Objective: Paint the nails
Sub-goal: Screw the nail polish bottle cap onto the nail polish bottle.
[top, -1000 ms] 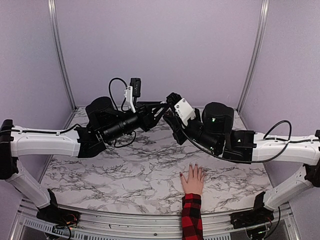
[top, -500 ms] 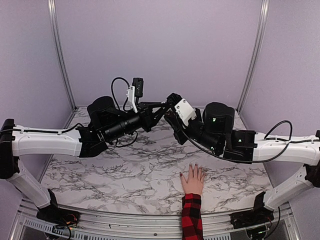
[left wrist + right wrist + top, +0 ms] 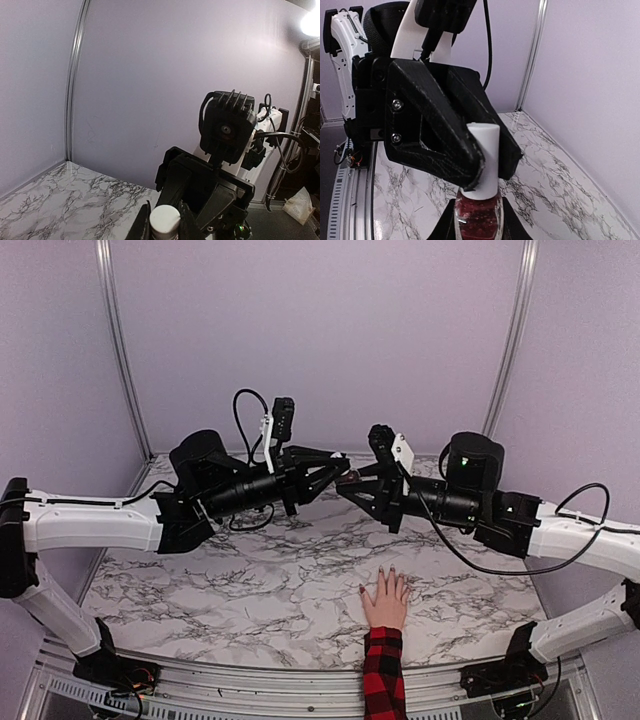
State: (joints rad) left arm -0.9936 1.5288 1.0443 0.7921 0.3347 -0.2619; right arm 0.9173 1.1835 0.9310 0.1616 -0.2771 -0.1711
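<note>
Top external view, nearest edge first: a red-and-black plaid sleeve [image 3: 382, 675] comes in between the two arm bases, and the pale hand [image 3: 385, 600] at its end lies flat, palm down, on the marble-patterned table [image 3: 250, 590], fingers spread and pointing away from the bases. The nails [image 3: 387, 570] show only as small dark specks at the fingertips (they seem to carry dark polish, though they are too small here to be sure). Well above and beyond the hand, both arms reach inward and meet tip to tip in mid-air over the middle of the table. The left gripper [image 3: 335, 473] and right gripper [image 3: 355, 487] face each other there, clear of the hand and of the tabletop. The right wrist camera shows what sits between them: a nail-polish bottle [image 3: 479, 215] of dark red polish, held on its side, clamped at its body by the right gripper's closed fingers, with its white cap [image 3: 483, 150] pinched between the left gripper's black fingers [image 3: 435, 130], which are closed tight on it. From the left wrist camera the same cap sits between that gripper's own fingers, with the right arm's wrist close behind it. Farthest back stands the plain lilac wall [image 3: 320, 340].
</note>
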